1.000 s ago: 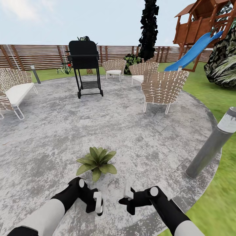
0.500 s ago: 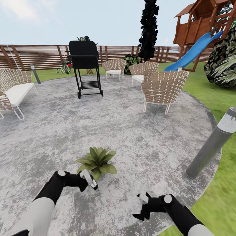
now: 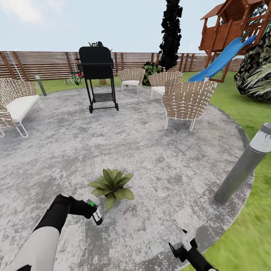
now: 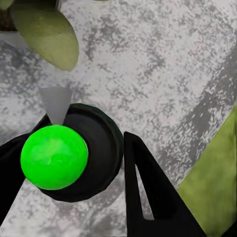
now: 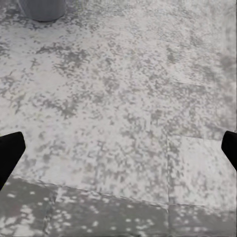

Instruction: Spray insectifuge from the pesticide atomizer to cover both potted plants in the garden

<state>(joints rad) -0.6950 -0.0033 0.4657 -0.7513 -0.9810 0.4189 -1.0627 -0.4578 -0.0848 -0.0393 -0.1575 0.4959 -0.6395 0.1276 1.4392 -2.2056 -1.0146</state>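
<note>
The pesticide atomizer (image 3: 95,211) is a small dark bottle with a bright green top, held in my left gripper (image 3: 90,209), which is shut on it low on the left. In the left wrist view the atomizer (image 4: 55,157) fills the space between the black fingers (image 4: 148,192), its pale nozzle pointing toward a leaf. One potted plant (image 3: 111,184), a rosette of pointed green leaves, stands on the patio just beyond and right of the atomizer. My right gripper (image 3: 187,241) hangs low on the right, open over bare stone (image 5: 118,148).
The round grey stone patio (image 3: 143,143) carries a black grill (image 3: 98,77), wicker chairs (image 3: 187,101) and a white-cushioned bench (image 3: 17,105). A grey bollard lamp (image 3: 244,165) leans at the right edge beside the lawn. A slatted fence (image 3: 37,64) and a play tower with a blue slide (image 3: 222,58) stand behind.
My two grippers have moved apart. The left one swung out left beside the plant and turned, so the atomizer's green top now shows. The right arm dropped down and to the right.
</note>
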